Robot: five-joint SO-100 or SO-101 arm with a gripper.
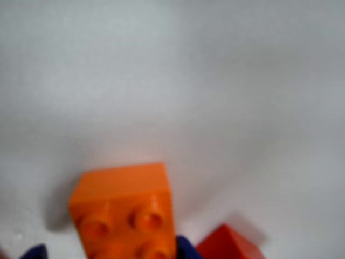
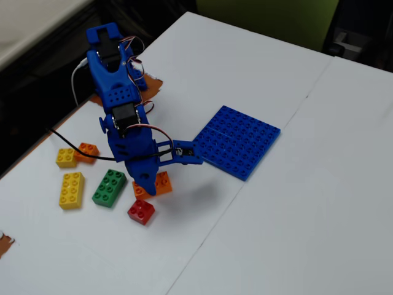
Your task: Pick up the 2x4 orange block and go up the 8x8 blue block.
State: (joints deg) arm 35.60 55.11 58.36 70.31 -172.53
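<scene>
The white table (image 2: 295, 203) carries everything, and the flat square blue studded plastic baseplate (image 2: 236, 140) serves as the landmark. In the fixed view, the blue plastic robot arm (image 2: 123, 117) stands to the left of the baseplate, bent down toward the table. Farther left of the baseplate lie loose bricks: a long yellow plastic brick (image 2: 72, 189), a green rectangular brick (image 2: 109, 187), a small yellow brick (image 2: 66, 157) touching a small orange square brick (image 2: 88, 150), and a red square brick (image 2: 141, 211) nearest the camera.

The orange rectangular plastic brick (image 2: 155, 184) sits on the table left of and below the baseplate, just beside the red brick, well apart from the plate itself. The gripper (image 2: 147, 183) is down over it; in the wrist view the orange brick (image 1: 126, 213) fills the space between two dark blue fingertips (image 1: 186, 248), but whether they are pressing on it I cannot tell.

This looks like the grasp step, with nothing lifted. Next, the jaws need a firm squeeze across the brick's narrow sides, then a straight lift clear of the red brick before swinging right over the baseplate.
</scene>
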